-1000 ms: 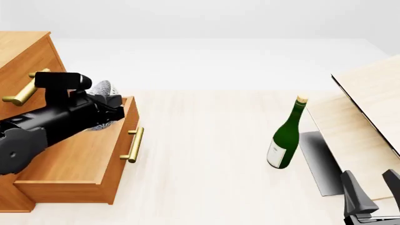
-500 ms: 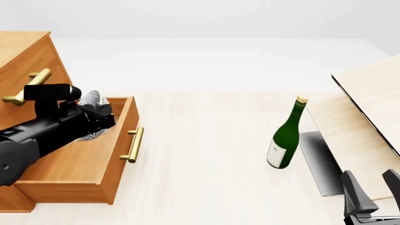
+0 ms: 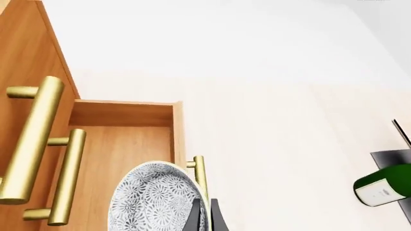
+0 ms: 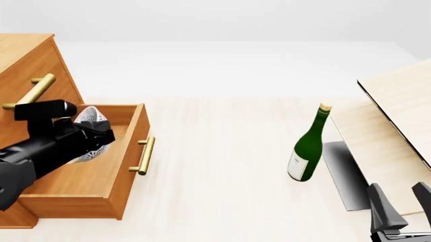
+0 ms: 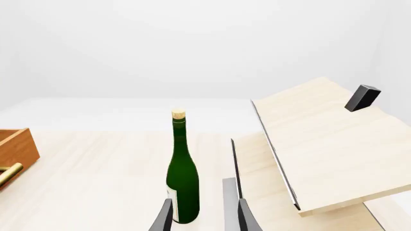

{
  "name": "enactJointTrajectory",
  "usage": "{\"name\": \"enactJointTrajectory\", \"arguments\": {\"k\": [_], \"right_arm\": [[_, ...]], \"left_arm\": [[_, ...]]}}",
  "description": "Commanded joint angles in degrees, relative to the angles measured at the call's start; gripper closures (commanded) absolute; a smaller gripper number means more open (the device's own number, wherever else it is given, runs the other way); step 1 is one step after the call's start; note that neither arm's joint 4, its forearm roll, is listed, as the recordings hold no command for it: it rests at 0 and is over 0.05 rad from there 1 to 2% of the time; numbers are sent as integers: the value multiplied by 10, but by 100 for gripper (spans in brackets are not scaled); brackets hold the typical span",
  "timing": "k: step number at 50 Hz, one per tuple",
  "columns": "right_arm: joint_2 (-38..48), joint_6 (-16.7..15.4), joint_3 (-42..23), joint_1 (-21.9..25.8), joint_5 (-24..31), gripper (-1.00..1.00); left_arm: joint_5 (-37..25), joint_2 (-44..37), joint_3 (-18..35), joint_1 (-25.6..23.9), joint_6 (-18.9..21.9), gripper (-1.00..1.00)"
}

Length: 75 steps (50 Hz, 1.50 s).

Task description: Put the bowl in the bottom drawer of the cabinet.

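The white, grey-blue speckled bowl (image 4: 90,119) (image 3: 157,199) is held tilted on its edge, with my left gripper (image 4: 101,136) (image 3: 204,219) shut on its rim. It hangs inside the pulled-out bottom drawer (image 4: 132,160) (image 3: 122,144) of the orange-brown cabinet (image 4: 27,60) (image 3: 26,53), near the drawer's front. I cannot tell whether the bowl touches the drawer floor, because the black arm hides its lower part. My right gripper (image 4: 404,206) (image 5: 200,216) rests open at the near right, holding nothing.
A green bottle (image 4: 308,146) (image 5: 183,178) stands right of centre, in front of the right gripper. A pale wooden board (image 4: 397,111) (image 5: 321,144) slopes at the right, with a black block (image 5: 363,97) on it. Brass handles (image 3: 32,144) stick out of the upper drawers.
My left arm has moved left and down with the bowl, sinking it deeper into the open bottom drawer. The right arm and the bottle have stayed put.
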<state>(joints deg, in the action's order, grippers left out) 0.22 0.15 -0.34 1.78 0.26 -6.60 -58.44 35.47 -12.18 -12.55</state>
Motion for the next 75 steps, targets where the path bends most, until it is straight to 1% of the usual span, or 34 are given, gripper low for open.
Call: {"name": "enactJointTrajectory", "arguments": {"k": [1,17,23,28,30,31,32,33,35,38,39,40,42,43,45,46,48,50,51,57,60,69,75], "right_arm": [[0,0,0,0,0,-100],[0,0,0,0,0,-100],[0,0,0,0,0,-100],[0,0,0,0,0,-100],[0,0,0,0,0,-100],[0,0,0,0,0,-100],[0,0,0,0,0,-100],[0,0,0,0,0,-100],[0,0,0,0,0,-100],[0,0,0,0,0,-100],[0,0,0,0,0,-100],[0,0,0,0,0,-100],[0,0,0,0,0,-100],[0,0,0,0,0,-100],[0,0,0,0,0,-100],[0,0,0,0,0,-100],[0,0,0,0,0,-100],[0,0,0,0,0,-100],[0,0,0,0,0,-100],[0,0,0,0,0,-100],[0,0,0,0,0,-100],[0,0,0,0,0,-100],[0,0,0,0,0,-100]], "left_arm": [[4,0,-12,16,-8,100],[39,-54,-19,14,-22,100],[36,-69,-10,17,-28,100],[30,-81,1,23,-22,100],[33,-89,1,20,-36,100],[30,-93,4,25,-21,100],[31,-94,3,25,-26,100],[29,-99,8,27,-20,100],[30,-101,9,29,-23,100],[29,-106,11,33,-18,100],[27,-108,12,39,-9,100],[29,-110,11,39,-16,100],[29,-110,12,43,-12,100],[33,-113,11,42,-19,100],[35,-116,10,45,-14,100],[39,-118,8,45,-19,100],[41,-121,8,49,-14,100],[45,-122,6,49,-21,100],[46,-125,5,52,-15,100],[49,-129,3,69,-12,100],[52,-131,2,70,-15,100],[52,-134,-3,90,1,100],[65,-148,-7,96,5,100]]}}
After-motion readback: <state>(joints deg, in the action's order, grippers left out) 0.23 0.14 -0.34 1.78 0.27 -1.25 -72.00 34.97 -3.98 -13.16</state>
